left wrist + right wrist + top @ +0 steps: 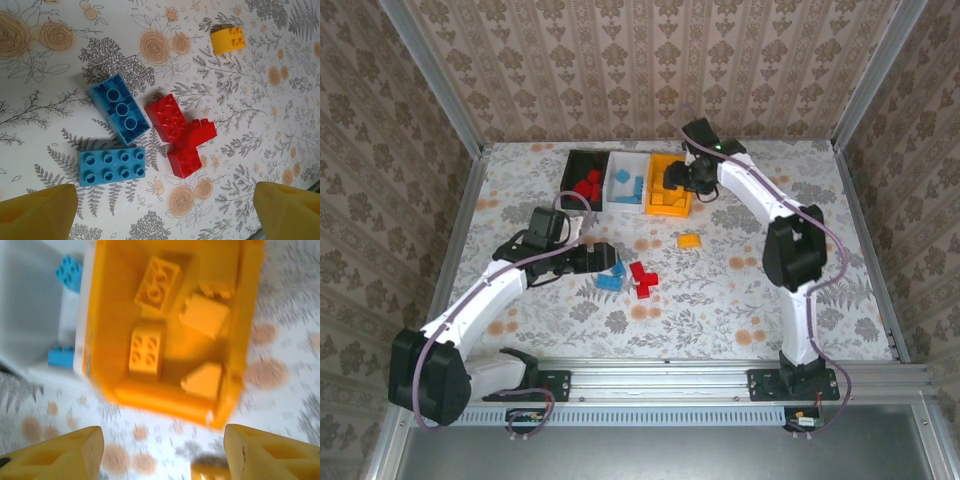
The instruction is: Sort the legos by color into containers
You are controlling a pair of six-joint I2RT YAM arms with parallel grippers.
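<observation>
I'm looking down from the overhead camera at the floral-covered table (740,290), with both arms reaching out over it. The left arm (485,295) stretches from its base toward 1 o'clock. The right arm (790,250) rises and bends back toward 10 o'clock.

Three bins stand side by side at the table's 12 o'clock. The black bin (578,160) is on the left with red bricks (588,185) inside. The white bin (620,160) is in the middle with blue bricks (628,185). The orange bin (665,208) is on the right.

The right gripper (672,182) hangs over the orange bin. Its wrist camera shows me the jaws spread wide with nothing between them. Below them, orange-yellow bricks (147,352) lie in that bin. The picture is blurred, so I count roughly five.

The left gripper (605,258) hovers well above the table near its centre. In the left wrist view its jaws are also wide and empty, and both fingers (35,212) are clear of the bricks.

The loose legos lie on the cloth beneath it. A red cluster (180,132) of touching bricks is in the middle. Just beside it at 9 o'clock is an overturned blue brick (120,109), hollow side up. At 8 o'clock lies a studs-up blue brick (112,166). Well apart at 1 o'clock sits a single yellow brick (227,40).
</observation>
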